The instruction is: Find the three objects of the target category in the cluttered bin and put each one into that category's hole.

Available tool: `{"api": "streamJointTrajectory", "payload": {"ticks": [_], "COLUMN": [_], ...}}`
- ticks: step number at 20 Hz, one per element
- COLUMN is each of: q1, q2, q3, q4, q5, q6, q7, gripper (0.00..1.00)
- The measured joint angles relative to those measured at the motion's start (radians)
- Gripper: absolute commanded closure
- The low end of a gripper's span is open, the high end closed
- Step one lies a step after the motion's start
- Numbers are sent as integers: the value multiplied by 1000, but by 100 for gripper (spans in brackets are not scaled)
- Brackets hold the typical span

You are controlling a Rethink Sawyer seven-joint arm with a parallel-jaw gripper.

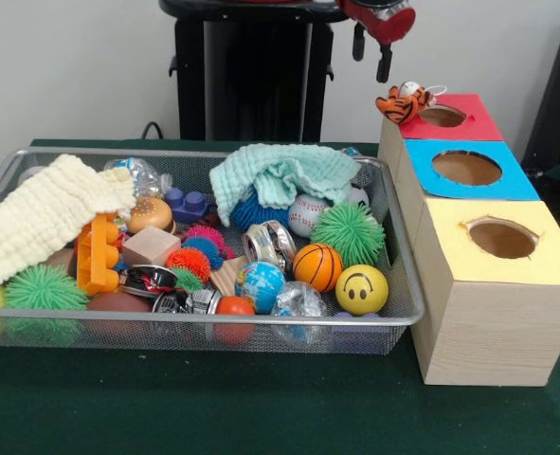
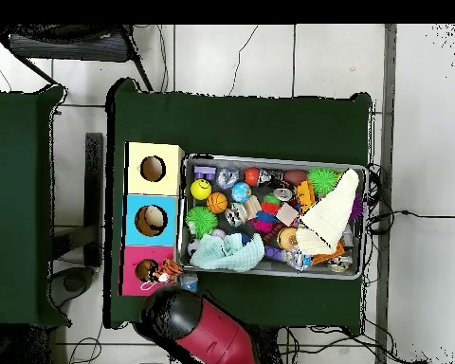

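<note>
The silver wire-mesh bin [image 1: 204,318] is full of mixed toys and also shows in the overhead view [image 2: 269,159]. The red-surrounded hole [image 1: 442,116] is in the far wooden box, at the lower left in the overhead view [image 2: 146,270]. A small orange striped tiger plush [image 1: 403,102] lies on the red surround at the hole's edge nearest the bin [image 2: 161,276]. My gripper [image 1: 371,59] hangs above the tiger and a little to its left, open and empty. In the overhead view the red arm [image 2: 198,327] covers the gripper.
Boxes with a blue-surrounded hole [image 1: 466,168] and a yellow-surrounded hole [image 1: 502,239] stand in line toward the camera. The bin holds a cream cloth [image 1: 43,213], a teal cloth [image 1: 280,175], a basketball [image 1: 317,267], a smiley ball [image 1: 361,289] and a green spiky ball [image 1: 348,232].
</note>
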Motion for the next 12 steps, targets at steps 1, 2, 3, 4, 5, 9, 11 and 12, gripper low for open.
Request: {"api": "streamJointTrajectory", "payload": {"ticks": [1, 2, 3, 4, 5, 9, 11, 12], "q1": [-1, -2, -3, -4, -7, -15, -15, -15], "q2": [0, 1, 1, 2, 5, 12, 15, 16], "q3": [1, 4, 6, 8, 16, 41, 52, 62], "q4": [8, 27, 32, 37, 51, 89, 100, 110], "q5": [3, 12, 15, 19, 29, 56, 66, 77], "q6": [0, -5, -7, -10, -21, -62, -80, -95], "q7": [0, 0, 0, 0, 0, 0, 0, 0], "gripper": [0, 0, 0, 0, 0, 0, 0, 0]}}
